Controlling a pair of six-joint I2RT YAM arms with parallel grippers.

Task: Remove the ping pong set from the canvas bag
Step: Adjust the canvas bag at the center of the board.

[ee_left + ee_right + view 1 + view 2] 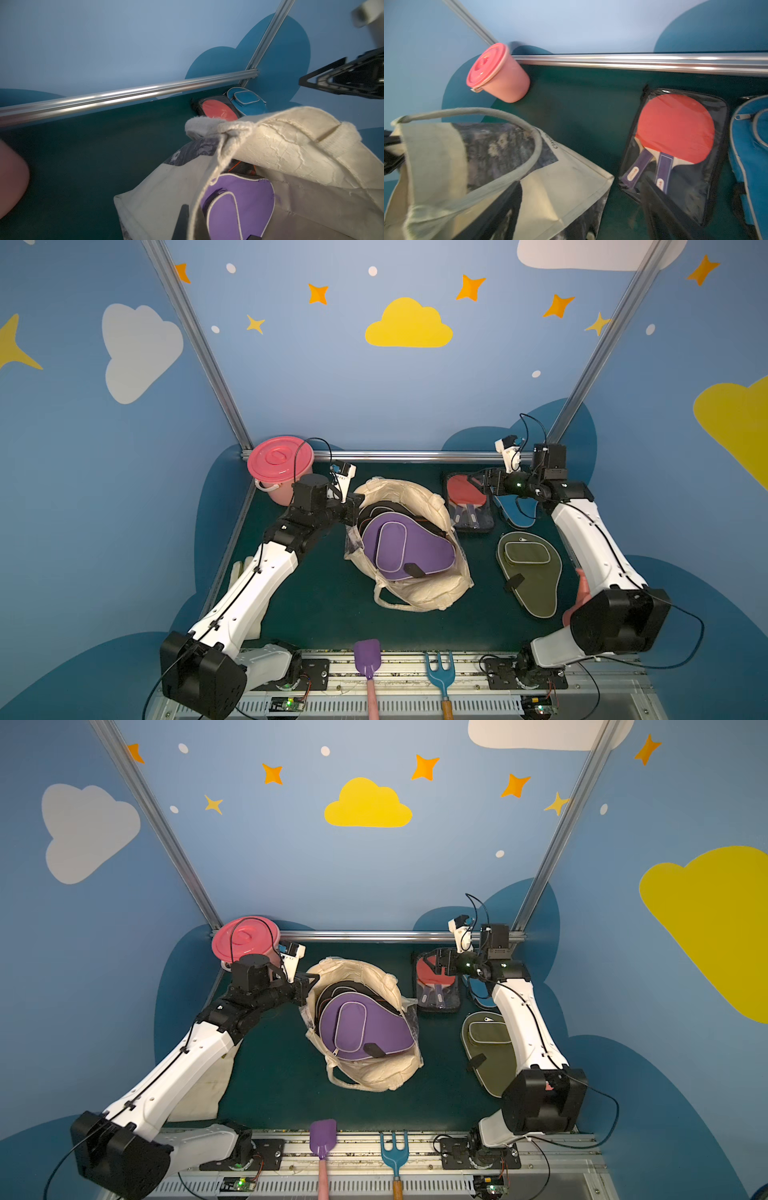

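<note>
While the purple cover (409, 545) lies inside the canvas bag (419, 493) at the centre of the worktop (324, 614), the clear-packed red paddle (461, 489), blue cover (515, 512) and olive cover (530, 572) lie outside, to its right. The left gripper (354, 510) has its jaws clenched on the bag's left rim; the right gripper (478, 483) hangs over the red paddle, jaws released.

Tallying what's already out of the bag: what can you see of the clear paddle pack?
The pack is a flat rectangular pouch with a clear plastic front and black edging. Through the front show a red paddle face and two wooden handles with purple bands, side by side. It lies flat on the green table, outside the bag, with the blue cover alongside. The right gripper hangs open over it; they do not touch.
</note>
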